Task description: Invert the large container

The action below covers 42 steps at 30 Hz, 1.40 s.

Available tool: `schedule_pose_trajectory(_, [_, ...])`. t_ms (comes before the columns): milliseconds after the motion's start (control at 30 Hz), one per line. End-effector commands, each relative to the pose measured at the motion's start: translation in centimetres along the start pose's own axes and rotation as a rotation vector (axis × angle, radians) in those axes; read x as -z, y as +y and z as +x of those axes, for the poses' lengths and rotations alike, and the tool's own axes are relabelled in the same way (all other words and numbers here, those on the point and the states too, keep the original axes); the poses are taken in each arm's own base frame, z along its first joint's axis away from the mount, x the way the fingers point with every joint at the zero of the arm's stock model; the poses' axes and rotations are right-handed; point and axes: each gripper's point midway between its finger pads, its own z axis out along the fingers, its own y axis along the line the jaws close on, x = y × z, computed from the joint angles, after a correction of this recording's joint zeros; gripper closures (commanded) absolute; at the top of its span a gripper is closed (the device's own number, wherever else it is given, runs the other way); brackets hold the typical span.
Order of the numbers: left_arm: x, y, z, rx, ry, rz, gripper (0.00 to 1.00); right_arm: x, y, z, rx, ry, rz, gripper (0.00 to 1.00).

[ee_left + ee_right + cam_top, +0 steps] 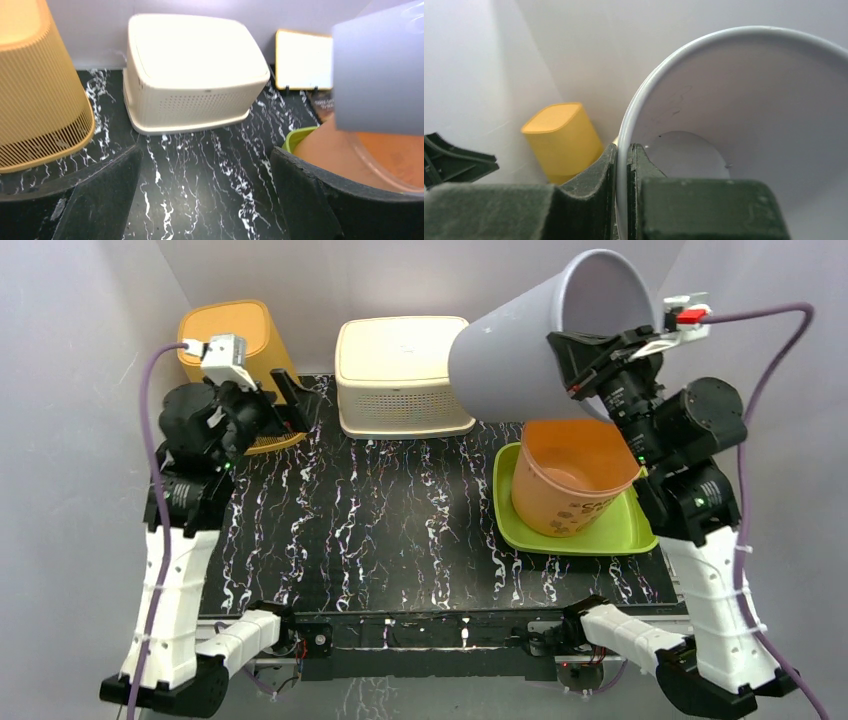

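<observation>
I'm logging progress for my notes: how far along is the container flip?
Done: the right gripper has its jaws pinched on the rim of the grey container, which is off the table. In hand: it lies roughly sideways in the air above the orange bucket. Left: finish the turn and set it mouth down. The left gripper is open, holding nothing.

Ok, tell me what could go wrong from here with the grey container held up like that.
1. The right gripper pinches only the thin rim of the grey container, so the tilted tub may slip or swing during the turn.
2. It hangs above the orange bucket on the green tray; a drop could knock the bucket over.
3. Its base points toward the cream basket and might clip it when lowered.
</observation>
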Motion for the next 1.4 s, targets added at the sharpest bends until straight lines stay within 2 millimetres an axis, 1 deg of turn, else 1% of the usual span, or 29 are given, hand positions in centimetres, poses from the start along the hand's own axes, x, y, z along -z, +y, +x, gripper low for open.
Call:
schedule_pose_trajectory(0, [3.7,-0.6,-3.7,0.011,-0.129,-0.031,0.02,-1.4,4.9,-2.5,-0.08,-0.13,-0.267,1.0])
schedule_pose_trajectory(100, [5.0,-0.8,-5.1,0.012,-0.176,-0.04,0.02,-2.8,5.4,0.8,-0.154,-0.071,-0.316,1.0])
schedule_pose_trajectory(233, [6.0,-1.1,-6.1,0.014,-0.206,-0.044,0.02,-4.4,6.6,3.8,-0.2,-0.005,-0.369,1.0])
schedule_pose_trajectory(300, [6.3,-1.3,-6.6,0.018,-0.223,-0.04,0.02,-5.3,7.6,5.5,-0.209,0.037,-0.384,1.0])
schedule_pose_trajectory(367, [6.3,-1.4,-7.0,0.019,-0.23,-0.035,0.02,-6.2,9.4,7.4,-0.208,0.083,-0.408,1.0])
schedule_pose_trajectory(400, [6.3,-1.5,-7.1,0.021,-0.231,-0.03,0.02,-6.8,10.6,8.9,-0.203,0.113,-0.412,1.0])
schedule_pose_trajectory(433, [6.2,-1.6,-7.1,0.023,-0.226,-0.026,0.02,-6.9,11.8,9.6,-0.188,0.126,-0.418,1.0])
schedule_pose_trajectory(467, [6.2,-1.7,-7.1,0.024,-0.224,-0.02,0.02,-7.3,13.3,10.9,-0.179,0.151,-0.422,1.0])
schedule_pose_trajectory(567, [6.2,-1.8,-7.0,0.027,-0.219,-0.017,0.02,-7.0,17.7,13.4,-0.193,0.19,-0.481,1.0])
schedule_pose_trajectory(633, [6.4,-1.8,-7.2,0.026,-0.224,-0.019,0.02,-6.8,19.9,15.1,-0.222,0.213,-0.511,1.0])
schedule_pose_trajectory(667, [6.5,-1.9,-7.3,0.025,-0.227,-0.018,0.02,-6.8,20.7,16.0,-0.238,0.224,-0.521,1.0])
schedule_pose_trajectory(700, [6.7,-2.0,-7.6,0.023,-0.231,-0.016,0.02,-6.6,21.5,17.4,-0.255,0.24,-0.525,1.0])
schedule_pose_trajectory(800, [7.3,-2.5,-8.4,0.022,-0.245,0.0,0.02,-6.7,22.4,20.7,-0.363,0.255,-0.521,1.0])
schedule_pose_trajectory(833, [7.3,-2.6,-8.4,0.021,-0.245,0.005,0.02,-6.7,22.7,21.4,-0.405,0.245,-0.526,1.0])
schedule_pose_trajectory(933, [7.5,-2.9,-8.5,0.017,-0.237,0.016,0.02,-6.6,23.6,22.3,-0.518,0.196,-0.551,1.0])
schedule_pose_trajectory(1000, [7.8,-3.0,-8.5,0.014,-0.241,0.017,0.02,-6.3,23.9,21.6,-0.6,0.128,-0.566,1.0])
schedule_pose_trajectory(1100, [8.1,-3.0,-8.6,0.011,-0.246,0.015,0.02,-5.4,22.9,20.4,-0.756,0.014,-0.557,1.0])
schedule_pose_trajectory(1167, [8.2,-3.0,-8.7,0.008,-0.248,0.015,0.02,-5.1,22.6,20.6,-0.829,-0.013,-0.546,1.0])
schedule_pose_trajectory(1200, [8.3,-3.0,-8.8,0.006,-0.251,0.015,0.02,-5.0,22.8,20.5,-0.859,-0.028,-0.549,1.0])
schedule_pose_trajectory(1233, [8.4,-3.0,-8.9,0.005,-0.251,0.016,0.02,-4.8,23.3,20.6,-0.888,-0.035,-0.559,1.0])
schedule_pose_trajectory(1367, [8.3,-3.1,-9.0,0.001,-0.25,0.019,0.02,-4.5,26.9,21.9,-1.005,-0.006,-0.633,1.0])
